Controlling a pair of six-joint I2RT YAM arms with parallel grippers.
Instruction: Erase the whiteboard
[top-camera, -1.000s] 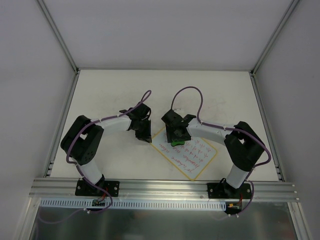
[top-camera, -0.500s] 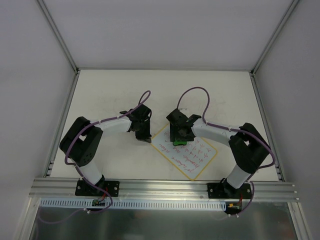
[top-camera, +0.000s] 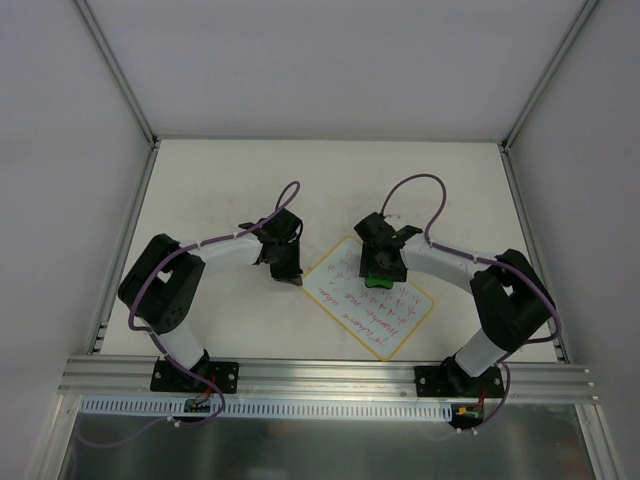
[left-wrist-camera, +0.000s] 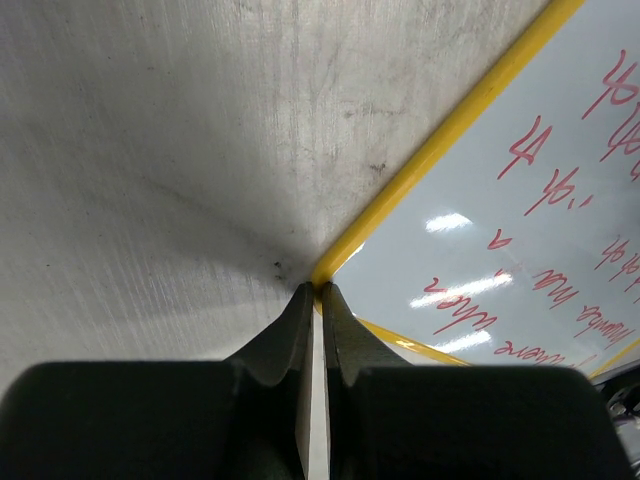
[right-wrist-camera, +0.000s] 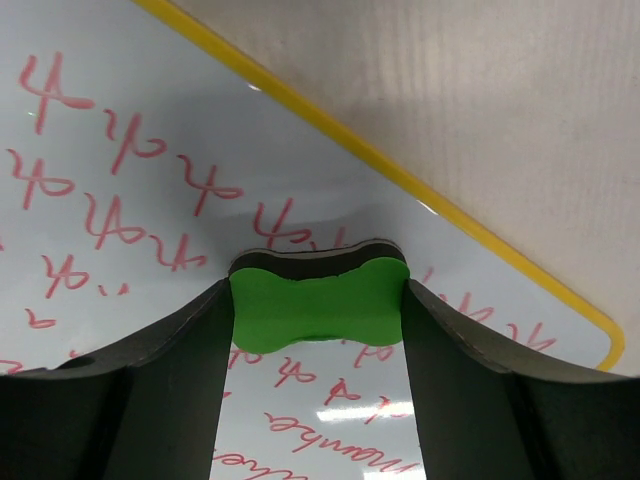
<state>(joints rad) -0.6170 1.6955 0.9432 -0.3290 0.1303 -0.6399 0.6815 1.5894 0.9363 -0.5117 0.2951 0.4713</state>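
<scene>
The whiteboard lies tilted on the tabletop, white with a yellow rim and red handwriting all over; it also shows in the left wrist view and the right wrist view. My right gripper is shut on the green bone-shaped eraser and holds it on the board near its far right edge. My left gripper is shut, its tips pressed down at the board's left corner on the yellow rim.
The scuffed white tabletop spreads around the board, walled by white panels. A metal rail runs along the near edge by the arm bases.
My right gripper has slid the eraser to the right across the board's far part. My left gripper has stayed at the board's left corner.
</scene>
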